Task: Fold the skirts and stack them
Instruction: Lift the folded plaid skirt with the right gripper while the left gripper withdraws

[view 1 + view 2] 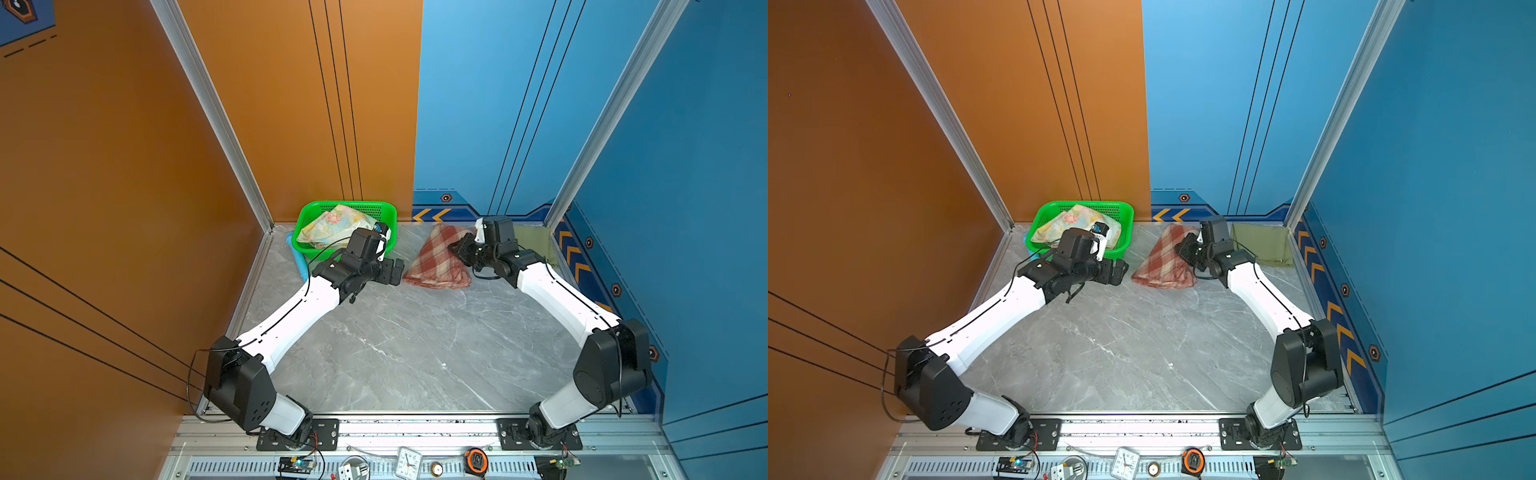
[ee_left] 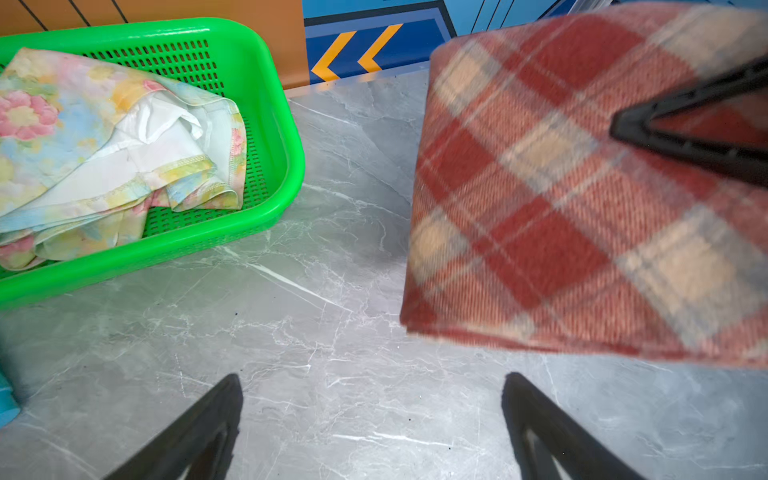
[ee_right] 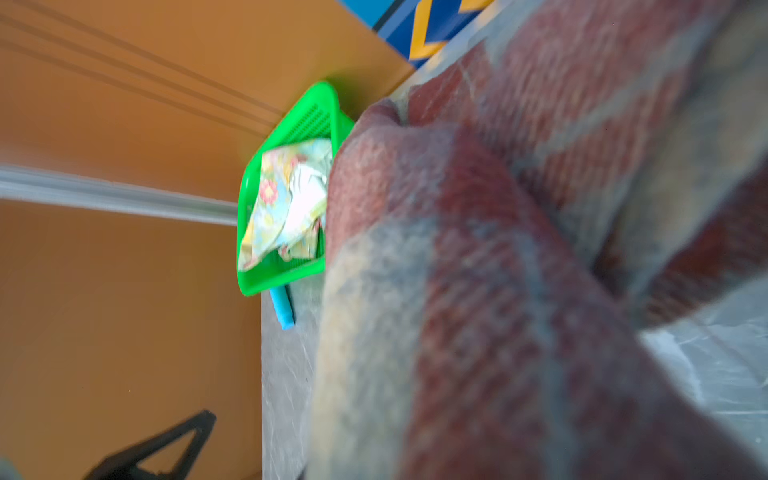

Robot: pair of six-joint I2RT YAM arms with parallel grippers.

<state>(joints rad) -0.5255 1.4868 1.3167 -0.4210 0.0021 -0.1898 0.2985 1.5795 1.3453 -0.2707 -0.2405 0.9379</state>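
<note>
Left wrist view: the left end effector (image 2: 372, 382) has its fingers spread wide above the bare grey surface (image 2: 332, 324), gripping nothing, with the plaid skirt (image 2: 561, 216) just beside it. The right end effector (image 1: 457, 248) is pressed together on the far right part of that plaid skirt. The cloth rises toward the pinch, and its near folded edge hangs above the surface in both top views. In the right wrist view the plaid hangs blurred close to the lens.

Both arms reach forward from their bases at the near edge, elbows out and forearms angled inward. The left wrist sits just in front of the green basket (image 1: 345, 204).

That basket stands at the far left of the surface against the orange wall. It holds the crumpled floral skirt (image 1: 332, 226), white lining showing. A blue object (image 1: 297, 254) lies beside it. In a top view the olive skirt (image 1: 1262, 245) lies flat in the far right corner.
</note>
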